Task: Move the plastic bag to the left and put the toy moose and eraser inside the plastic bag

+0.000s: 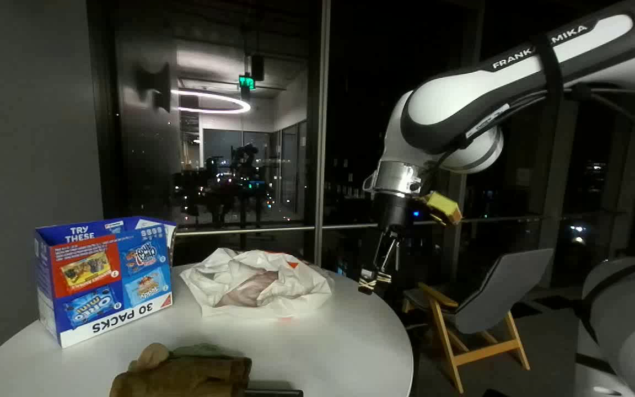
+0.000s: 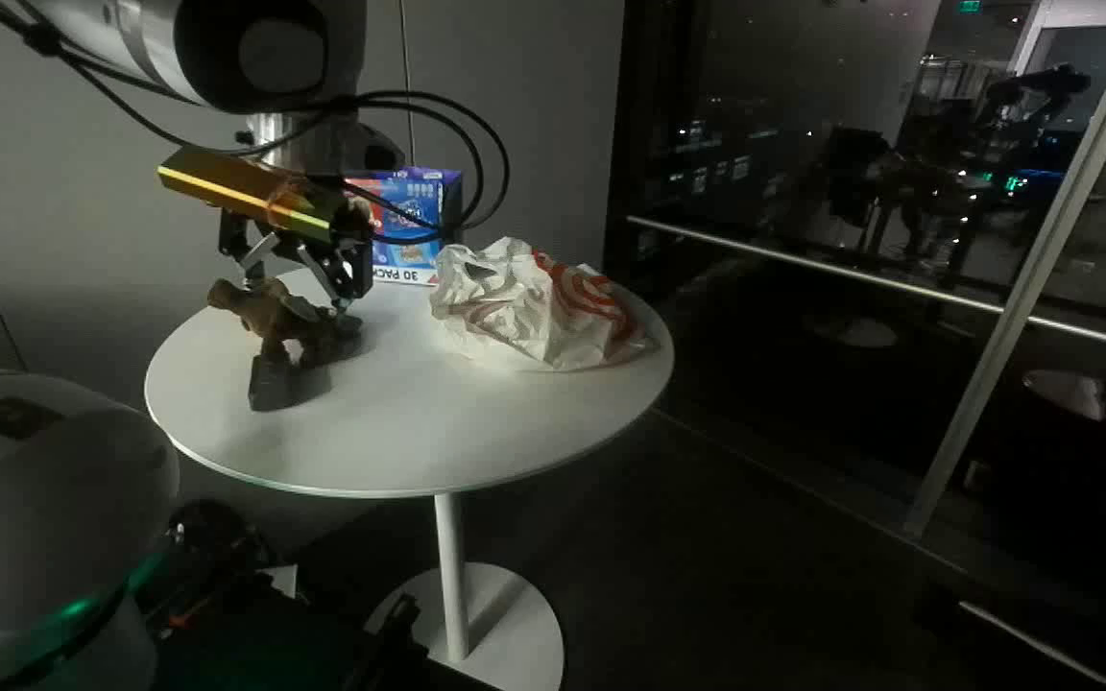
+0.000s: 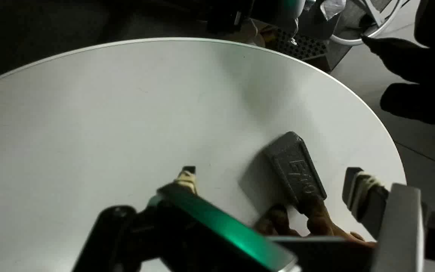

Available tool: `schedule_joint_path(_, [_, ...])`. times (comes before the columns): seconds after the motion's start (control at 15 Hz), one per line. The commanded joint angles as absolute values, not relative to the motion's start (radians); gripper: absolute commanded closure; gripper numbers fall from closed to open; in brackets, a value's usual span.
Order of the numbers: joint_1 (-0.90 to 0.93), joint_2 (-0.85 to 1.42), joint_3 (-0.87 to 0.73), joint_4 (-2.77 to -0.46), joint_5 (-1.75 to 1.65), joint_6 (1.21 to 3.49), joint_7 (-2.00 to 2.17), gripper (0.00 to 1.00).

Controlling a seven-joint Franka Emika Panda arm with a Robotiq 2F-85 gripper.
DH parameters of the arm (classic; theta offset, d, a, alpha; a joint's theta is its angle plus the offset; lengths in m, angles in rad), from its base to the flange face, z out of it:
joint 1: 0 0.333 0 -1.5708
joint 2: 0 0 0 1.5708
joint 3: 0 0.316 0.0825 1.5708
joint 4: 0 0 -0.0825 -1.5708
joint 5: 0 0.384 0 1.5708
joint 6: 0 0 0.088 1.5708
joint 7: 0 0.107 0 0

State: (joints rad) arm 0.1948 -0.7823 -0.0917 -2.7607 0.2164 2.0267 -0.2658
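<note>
the black end effector (image 3: 271,172) hangs in the air with its fingers spread wide. a brown toy moose (image 2: 270,312) stands on the round white counter (image 2: 399,422), one leg overlapping a dark grey, wedge-shaped eraser (image 3: 296,166) in the wrist view; whether they touch is unclear. well apart lies a crumpled white plastic bag (image 2: 534,307) with red print, near a blue-and-red cardboard snack box (image 1: 105,281).
</note>
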Motion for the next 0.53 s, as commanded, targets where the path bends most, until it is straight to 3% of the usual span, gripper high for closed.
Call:
schedule_joint_path(0.0, [0.182, -0.782, -0.081, -2.758, 0.225, 2.022, -0.273, 0.0])
schedule_joint_path(0.47, [0.201, -0.683, -0.043, -2.748, 0.23, 2.115, -0.268, 0.0])
